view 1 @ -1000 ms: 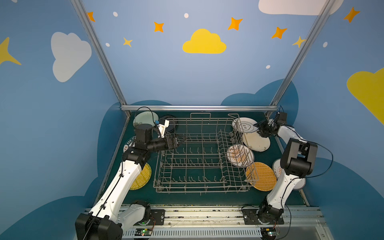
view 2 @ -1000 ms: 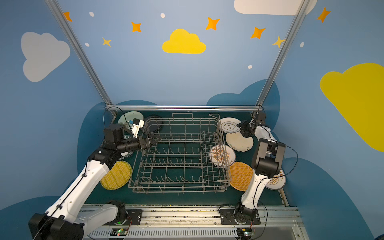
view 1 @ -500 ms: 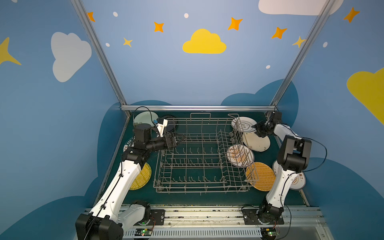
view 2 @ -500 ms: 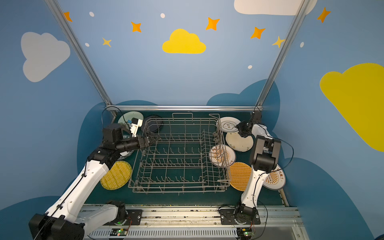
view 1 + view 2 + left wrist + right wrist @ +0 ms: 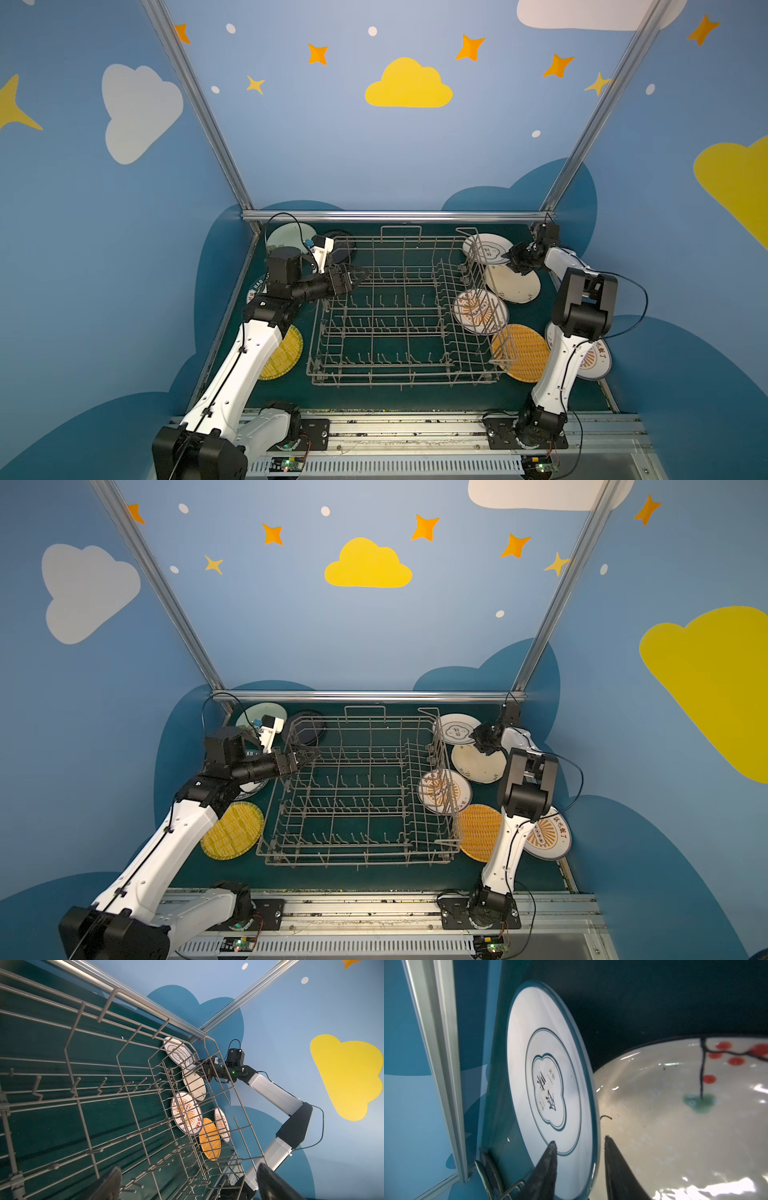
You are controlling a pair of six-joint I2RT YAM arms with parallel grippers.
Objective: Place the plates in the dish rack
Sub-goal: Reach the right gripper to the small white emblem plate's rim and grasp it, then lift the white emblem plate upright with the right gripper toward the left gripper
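Both top views share the whole scene from high above. Wrist cameras look forward, close behind the left gripper (image 5: 187,1184) and right gripper (image 5: 579,1140).

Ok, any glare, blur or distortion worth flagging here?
Right wrist view: glare streaks on the glossy cream plate, right gripper fingers dark and soft. Left wrist view: left gripper fingers blurred at the edge. Both top views: even light, frame posts splay outward.
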